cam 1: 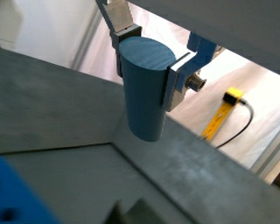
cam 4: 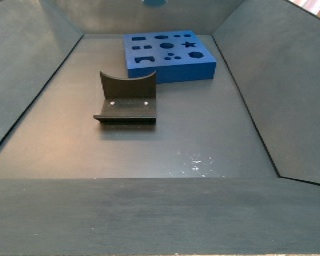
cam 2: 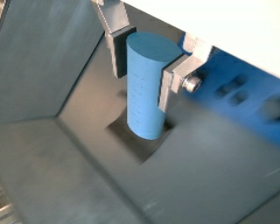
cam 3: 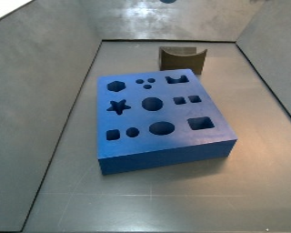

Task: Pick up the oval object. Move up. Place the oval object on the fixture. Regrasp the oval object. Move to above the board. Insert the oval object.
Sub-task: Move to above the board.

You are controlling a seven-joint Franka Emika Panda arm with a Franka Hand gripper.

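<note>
Gripper (cam 1: 150,59) up high here, clamped firmly on the oval object (cam 1: 143,96), and both wrist views show it plainly: a silver finger plate (cam 2: 111,22) pressed against one side of the pale blue peg, the other plate with its bolt against the opposite side. The peg (cam 2: 147,86) hangs tilted between the pads, its flat oval top face level with the fingers and most of its length sticking out below them, clear of the floor.

Biggest thing in the enclosure is the board (cam 3: 160,119), the thick bright blue slab with its star, hexagon, circles and squares cut into the top. It lies flat on the grey floor well below the gripper; a wrist view catches one edge of it off to the side (cam 2: 250,90), and a corner peeks in elsewhere (cam 1: 14,197).

Smaller, and standing apart from the board, is the fixture (cam 4: 125,99), the dark bracket on its base plate, curved notch in its upright. In a wrist view its dark shape (cam 2: 140,143) sits almost directly beneath the hanging peg.

Neither side view shows the gripper clearly; only a small blue shape (cam 4: 153,3) shows at the top edge.
</note>
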